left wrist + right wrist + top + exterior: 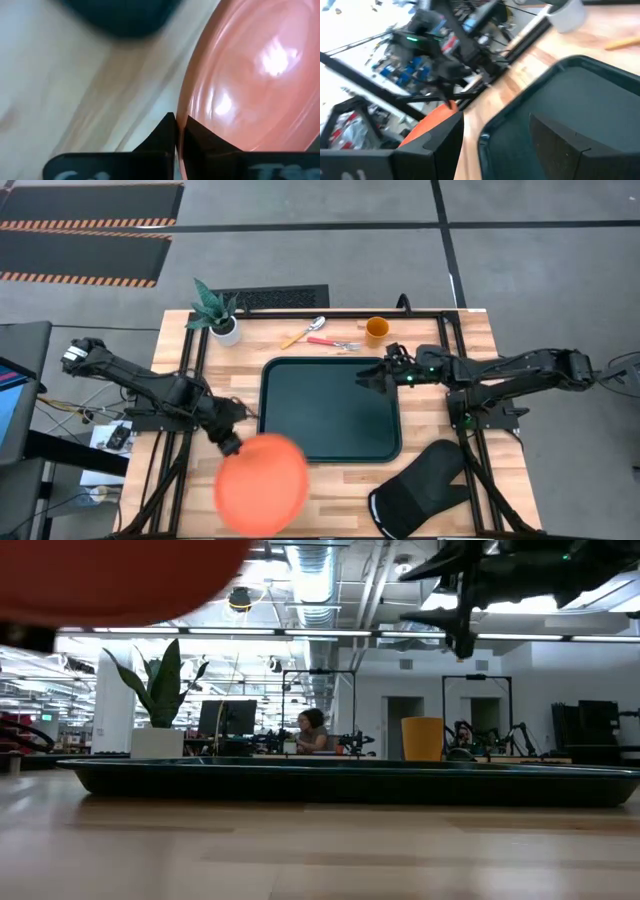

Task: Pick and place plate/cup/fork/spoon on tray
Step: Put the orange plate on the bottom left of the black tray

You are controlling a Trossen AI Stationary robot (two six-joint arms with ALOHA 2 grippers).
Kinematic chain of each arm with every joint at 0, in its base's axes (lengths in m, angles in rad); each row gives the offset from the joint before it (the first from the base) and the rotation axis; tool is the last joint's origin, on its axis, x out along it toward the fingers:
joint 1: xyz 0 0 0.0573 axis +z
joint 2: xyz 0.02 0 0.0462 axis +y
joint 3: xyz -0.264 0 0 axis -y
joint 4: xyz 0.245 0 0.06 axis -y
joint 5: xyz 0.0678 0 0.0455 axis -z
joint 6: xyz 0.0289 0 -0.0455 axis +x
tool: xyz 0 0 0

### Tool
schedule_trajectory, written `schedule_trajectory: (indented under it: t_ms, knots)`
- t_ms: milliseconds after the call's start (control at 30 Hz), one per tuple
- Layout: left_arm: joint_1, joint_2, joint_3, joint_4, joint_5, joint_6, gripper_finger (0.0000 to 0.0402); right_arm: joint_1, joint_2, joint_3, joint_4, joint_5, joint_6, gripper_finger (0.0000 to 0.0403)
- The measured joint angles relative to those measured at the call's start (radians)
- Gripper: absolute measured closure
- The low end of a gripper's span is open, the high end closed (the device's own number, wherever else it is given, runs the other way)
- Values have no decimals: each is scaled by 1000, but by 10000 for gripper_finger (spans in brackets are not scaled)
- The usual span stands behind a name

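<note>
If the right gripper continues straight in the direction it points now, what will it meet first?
The right gripper is open and points toward the left side of the table, above the tray's right edge. Going straight on, it would probably cross over the empty tray, meeting nothing soon. Its height is unclear; if it points downward, the tray floor comes first.

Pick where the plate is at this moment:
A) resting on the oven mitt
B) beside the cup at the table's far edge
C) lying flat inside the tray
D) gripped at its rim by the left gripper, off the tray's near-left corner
D: the left gripper is shut on the rim of the plate, held outside the tray; the tray's inside is bare.
</note>
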Motion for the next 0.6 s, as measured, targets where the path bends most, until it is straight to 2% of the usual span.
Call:
schedule_trajectory:
  t_ms: [133, 267, 367, 500, 600]
  knots:
    - [63, 0, 81, -7, -280, -64, 401, 1, 108, 73, -1, 3, -14, 154]
    - [125, 4, 132, -55, -455, -66, 401, 11, 216, 196, -24, -3, -78, 154]
    - [160, 5, 145, -133, -521, -57, 401, 16, 269, 286, -84, -3, -127, 154]
    - [181, 6, 145, -201, -560, -75, 401, 14, 300, 370, -181, 2, -187, 154]
    - [182, 6, 145, -174, -605, -83, 401, 14, 316, 396, -228, 33, -214, 154]
